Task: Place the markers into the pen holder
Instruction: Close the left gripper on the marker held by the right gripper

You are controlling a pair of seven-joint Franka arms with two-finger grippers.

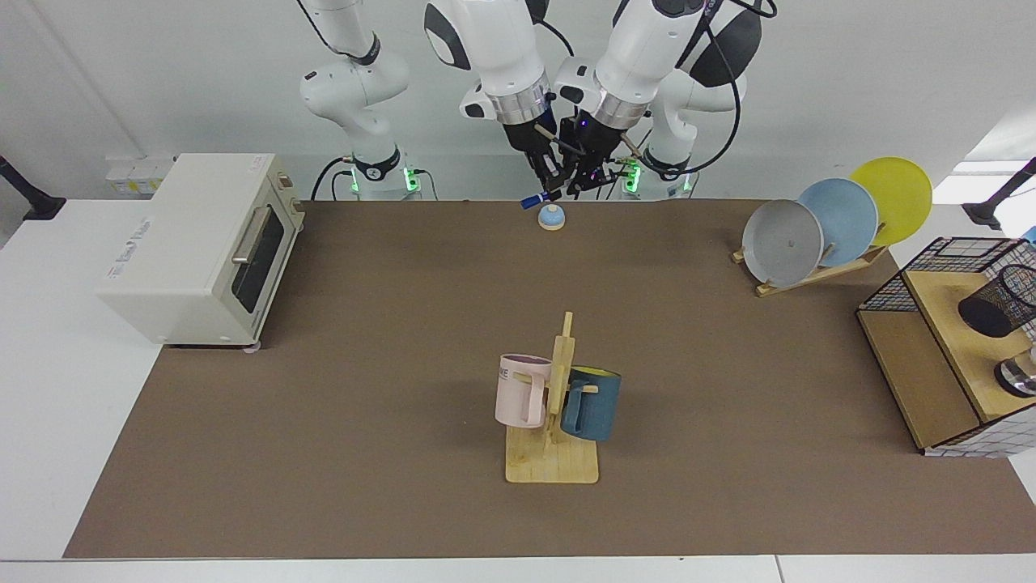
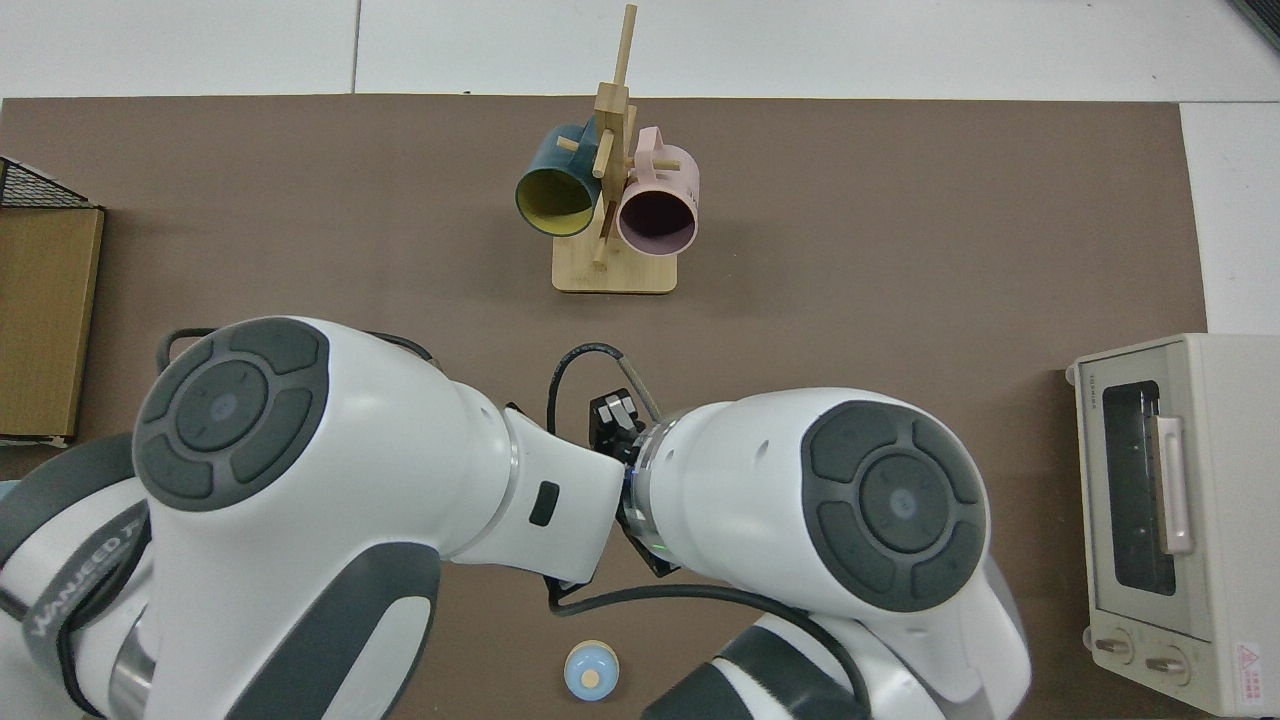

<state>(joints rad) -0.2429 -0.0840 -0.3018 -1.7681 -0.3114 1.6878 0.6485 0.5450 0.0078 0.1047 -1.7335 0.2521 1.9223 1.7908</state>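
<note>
Meeting above the surface's far edge, right gripper (image 1: 546,185) fingers pinch the marker (image 1: 536,199), blue cap outward | left gripper (image 1: 584,180) alongside, fingers unclear; likely handover | pen holder (image 1: 994,302) waits at the side edge.

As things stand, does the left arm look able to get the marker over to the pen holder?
Probably yes: the pen holder sits on the left arm's side with no obstacle in between. But both the left tool and right tool crowd the marker.
</note>
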